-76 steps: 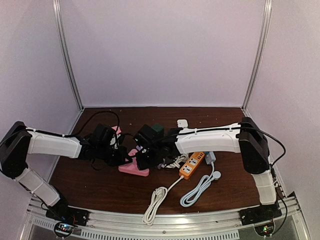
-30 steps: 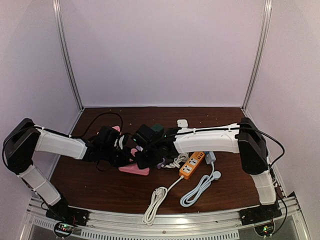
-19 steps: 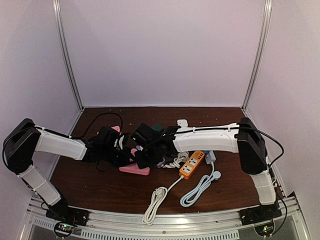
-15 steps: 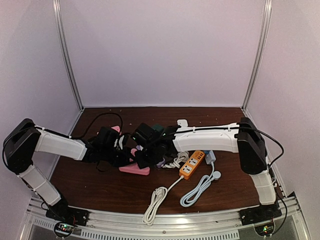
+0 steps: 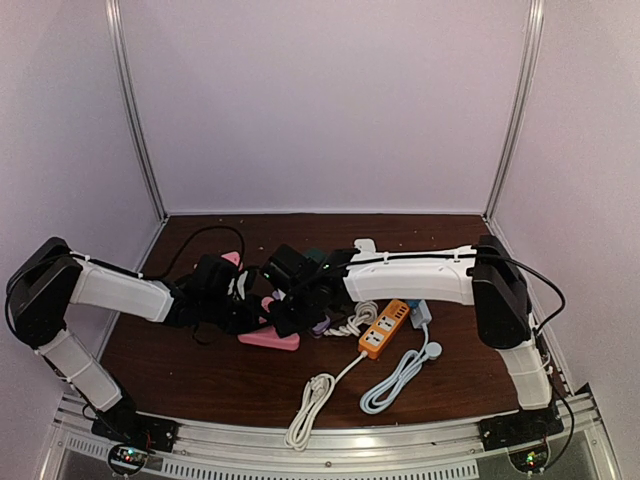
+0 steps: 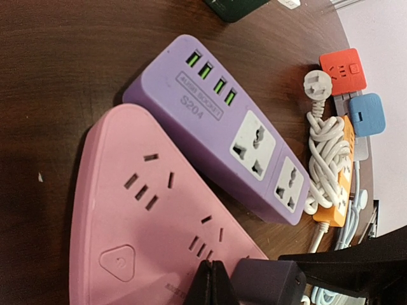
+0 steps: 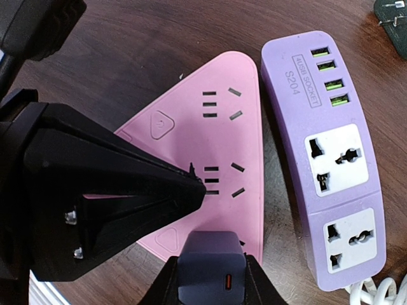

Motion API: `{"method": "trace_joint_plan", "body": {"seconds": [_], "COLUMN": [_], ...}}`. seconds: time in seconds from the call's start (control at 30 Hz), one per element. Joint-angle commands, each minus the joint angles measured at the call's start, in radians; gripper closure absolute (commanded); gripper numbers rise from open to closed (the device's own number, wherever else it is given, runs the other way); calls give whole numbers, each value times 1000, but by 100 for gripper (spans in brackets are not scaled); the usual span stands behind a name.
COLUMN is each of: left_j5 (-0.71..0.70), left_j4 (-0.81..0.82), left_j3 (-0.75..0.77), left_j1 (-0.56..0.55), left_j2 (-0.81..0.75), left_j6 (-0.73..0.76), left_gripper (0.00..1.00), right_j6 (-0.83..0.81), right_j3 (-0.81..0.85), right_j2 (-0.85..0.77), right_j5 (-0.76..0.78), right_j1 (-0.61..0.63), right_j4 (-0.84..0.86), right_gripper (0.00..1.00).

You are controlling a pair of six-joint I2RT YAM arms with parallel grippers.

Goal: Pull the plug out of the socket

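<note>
Ana: Is any writing legible around the pink socket block (image 7: pixel 191 114)?

Ben: Only on the purple power strip (image 7: pixel 318 95), which lies just beside one long edge of the pink block. A framed label there reads "4USB SOCKET" with "S204" next to it, close to four green USB slots. The pink block shows a rounded-triangle button (image 6: pixel 117 262) marked with a power symbol.

Ana: What do the two look like?

Ben: Both look like smooth matte plastic. The pink one is a flat triangle with rounded corners and clusters of narrow slots. The purple one is a long bar with two white square outlet faces. They rest on a dark wood-grain table (image 7: pixel 127 38).

Ana: And the plug?

Ben: The plug (image 7: pixel 210 254), a dark purple-grey rounded block with a small orange-red mark, is at a corner of the pink block. The right gripper (image 7: pixel 210 286) pinches it between its fingers. Whether its pins are out of the slots cannot be told.

Ana: The left gripper?

Ben: The left gripper (image 6: pixel 212 286) has its black fingertips pressed together, their point touching the pink block's top face close to the plug.
</note>
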Motion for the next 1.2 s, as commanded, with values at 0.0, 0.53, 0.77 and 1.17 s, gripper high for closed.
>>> {"method": "trace_joint_plan", "body": {"seconds": [0.0, 0.53, 0.77, 1.17], "left_j5": [-70, -89, -93, -109], "left_j4": [-241, -284, -298, -341], "left_j3": [-57, -3, 26, 67], "left_j1": [10, 9, 9, 9], "left_j2": [67, 61, 58, 56], "left_j6": [1, 18, 22, 55], "left_gripper": [100, 100, 100, 100], "right_j6": [-15, -15, -17, -13], "right_j3": [37, -34, -104, -187], "right_j2": [-75, -170, -245, -304], "right_j5": [48, 70, 83, -2], "right_j1": [-20, -35, -54, -95], "right_j4": [45, 39, 44, 121], "right_gripper": [87, 86, 86, 86]}}
